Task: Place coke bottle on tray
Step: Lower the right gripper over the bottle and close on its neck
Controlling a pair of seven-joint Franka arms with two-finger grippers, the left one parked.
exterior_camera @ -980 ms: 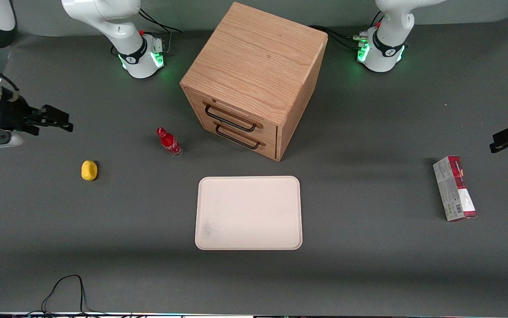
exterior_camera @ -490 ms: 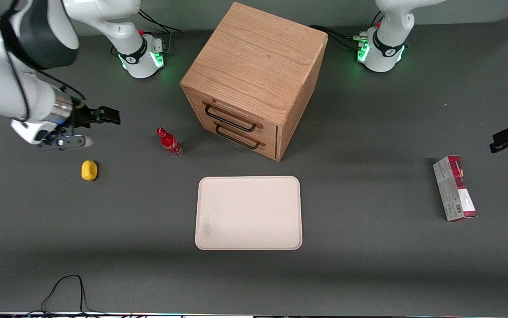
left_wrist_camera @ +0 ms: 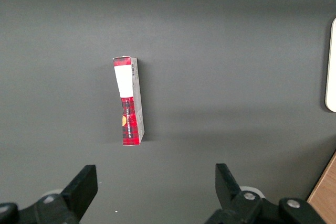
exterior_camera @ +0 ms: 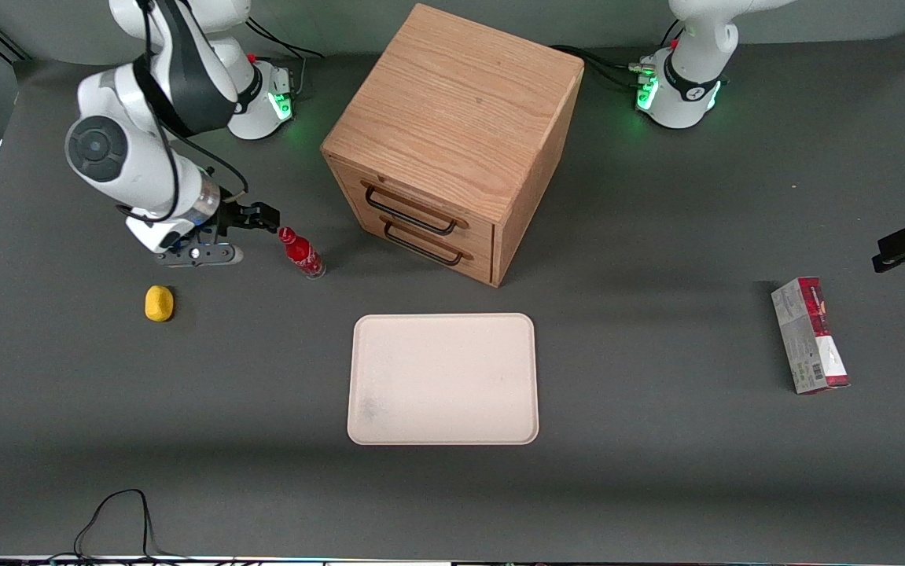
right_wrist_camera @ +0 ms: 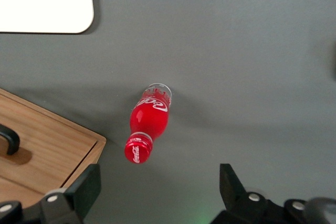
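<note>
1. None of the placing is done: the bottle (exterior_camera: 301, 252) stands on the table (exterior_camera: 656, 472), upright as far as I can tell, and the tray (exterior_camera: 443, 379) is bare.
2. With the tray as clock centre and twelve toward the arm bases, the bottle stands at about ten o'clock, near it but not touching, and just in front of the cabinet (exterior_camera: 452, 141).
3. Hovering above the bottle's cap, the gripper (exterior_camera: 262, 218) has its fingers spread wide with nothing between them; the right wrist view shows the bottle (right_wrist_camera: 148, 122) sitting between the two finger tips, lower down.
4. Left to do, I judge: descend, close on the bottle, lift, carry it toward four o'clock and set it on the tray.
5. Glossy red and round, the bottle tapers to a red cap, with white script on its side and a clear base. It looks slick and narrow, so I would expect it to tip easily.
6. Flat, pale cream and matte, the tray is a rectangle with rounded corners and a low rim.
7. Dull dark grey covers the table; the cabinet is grained wood with two dark wire handles.
8. At about nine o'clock, toward the working arm's end, lies a small yellow lump (exterior_camera: 159, 303), smooth and rounded; toward the parked arm's end lies a red-and-grey carton (exterior_camera: 810, 336).
</note>
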